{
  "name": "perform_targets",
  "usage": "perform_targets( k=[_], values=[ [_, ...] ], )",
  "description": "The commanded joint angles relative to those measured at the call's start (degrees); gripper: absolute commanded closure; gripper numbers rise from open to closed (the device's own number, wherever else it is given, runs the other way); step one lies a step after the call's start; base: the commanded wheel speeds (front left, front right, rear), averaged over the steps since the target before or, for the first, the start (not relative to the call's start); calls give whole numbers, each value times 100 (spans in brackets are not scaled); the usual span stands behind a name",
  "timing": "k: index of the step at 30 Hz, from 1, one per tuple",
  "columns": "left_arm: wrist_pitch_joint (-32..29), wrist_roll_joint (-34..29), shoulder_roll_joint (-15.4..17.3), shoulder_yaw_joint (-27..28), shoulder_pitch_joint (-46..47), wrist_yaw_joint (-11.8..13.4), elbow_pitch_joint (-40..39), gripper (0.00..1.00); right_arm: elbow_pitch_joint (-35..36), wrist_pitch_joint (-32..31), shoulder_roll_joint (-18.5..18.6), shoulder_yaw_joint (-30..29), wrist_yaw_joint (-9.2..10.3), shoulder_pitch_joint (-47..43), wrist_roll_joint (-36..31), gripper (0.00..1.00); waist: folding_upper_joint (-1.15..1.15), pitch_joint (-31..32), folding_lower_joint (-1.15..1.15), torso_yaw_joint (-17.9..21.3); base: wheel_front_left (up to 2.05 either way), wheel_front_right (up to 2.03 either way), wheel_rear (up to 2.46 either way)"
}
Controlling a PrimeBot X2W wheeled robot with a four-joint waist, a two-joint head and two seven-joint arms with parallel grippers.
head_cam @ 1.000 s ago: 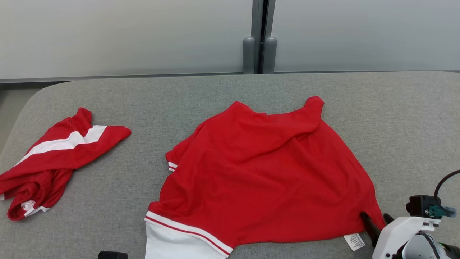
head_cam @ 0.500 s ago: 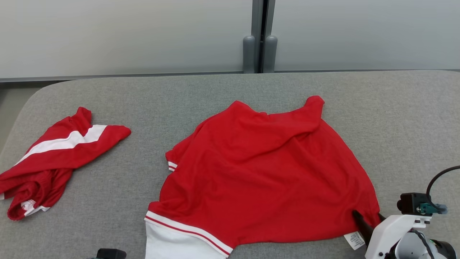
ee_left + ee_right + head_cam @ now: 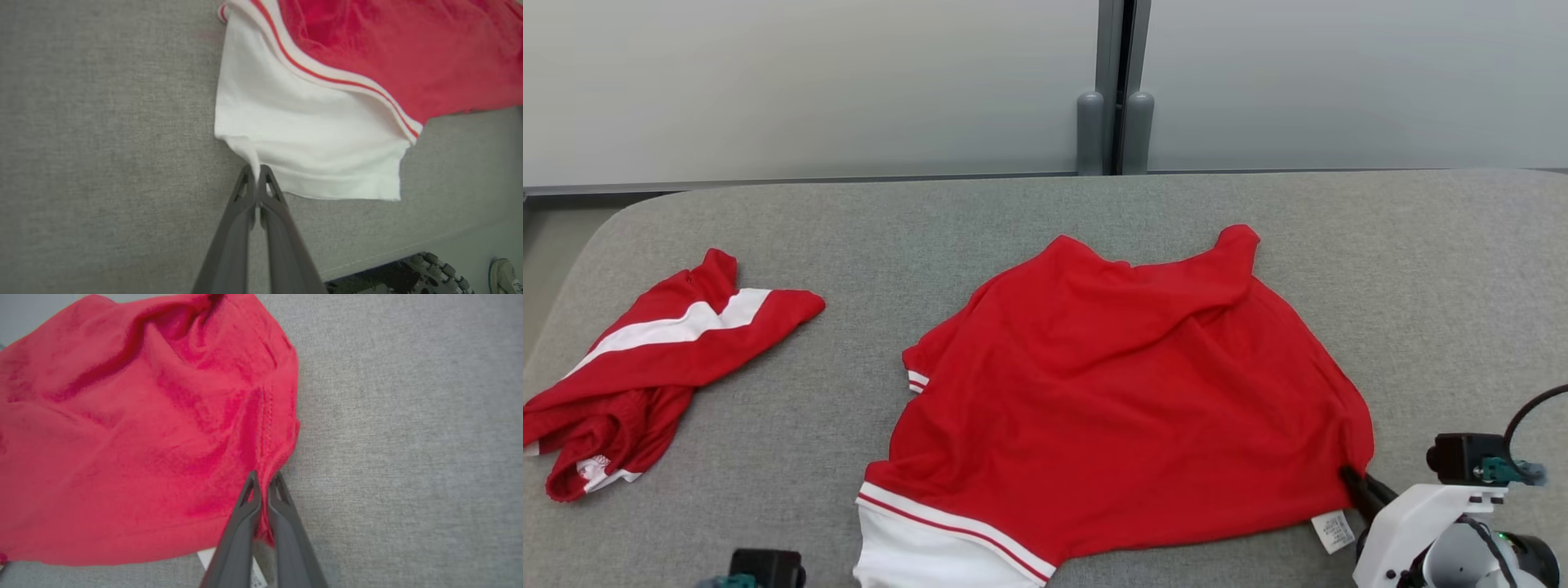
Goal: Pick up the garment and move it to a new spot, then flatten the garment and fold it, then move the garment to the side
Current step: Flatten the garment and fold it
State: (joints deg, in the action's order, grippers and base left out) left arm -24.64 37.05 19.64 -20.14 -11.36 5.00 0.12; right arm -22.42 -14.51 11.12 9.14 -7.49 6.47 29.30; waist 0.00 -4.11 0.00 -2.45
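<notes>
— What colours do we see on the garment (image 3: 1127, 392)?
— We see bright red over most of it, and a plain white panel at its near edge. A thin red line runs through the white, just beside the red. Its sleeve cuff (image 3: 916, 380) has red and white stripes, and its label (image 3: 1333, 531) is white with small dark print.
— And the second cloth (image 3: 654, 359)?
— We find the same red, crossed by one broad white band.
— The table cover (image 3: 1013, 220)?
— We call it a flecked mid-grey weave. The wall (image 3: 809, 82) behind it is pale grey.
— The left gripper (image 3: 257, 168) and the right gripper (image 3: 264, 475)?
— We see both in dark grey. The right arm's housing (image 3: 1413, 514) is white.
</notes>
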Motion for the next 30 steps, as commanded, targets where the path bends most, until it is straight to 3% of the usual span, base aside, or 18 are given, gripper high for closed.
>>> perform_targets(
  k=[1,9,14,19,23,30],
  values=[
    [91,46,40,78,-2,-51,-127,100,81,79,65,-28,-1,-37,38,100,0,17,0,-6,0,0,0],
    [637,52,168,469,280,-155,-1043,100,645,304,97,-76,-1,-62,223,100,0,73,0,-16,0,0,0],
    [690,-58,305,571,965,-324,-1110,100,924,357,58,-36,-2,360,564,100,0,-77,0,32,0,0,0],
    [552,-286,655,653,2159,-611,-586,100,870,400,149,28,-2,1230,665,100,0,-436,0,90,0,0,0],
    [512,-294,874,658,3774,-1029,157,100,565,448,230,166,-1,2516,556,100,0,-1076,0,122,0,0,0],
    [796,-405,1023,234,6203,-1247,1194,100,-157,607,291,312,-1,4671,719,100,0,-2025,0,118,0,0,0]
  ],
)
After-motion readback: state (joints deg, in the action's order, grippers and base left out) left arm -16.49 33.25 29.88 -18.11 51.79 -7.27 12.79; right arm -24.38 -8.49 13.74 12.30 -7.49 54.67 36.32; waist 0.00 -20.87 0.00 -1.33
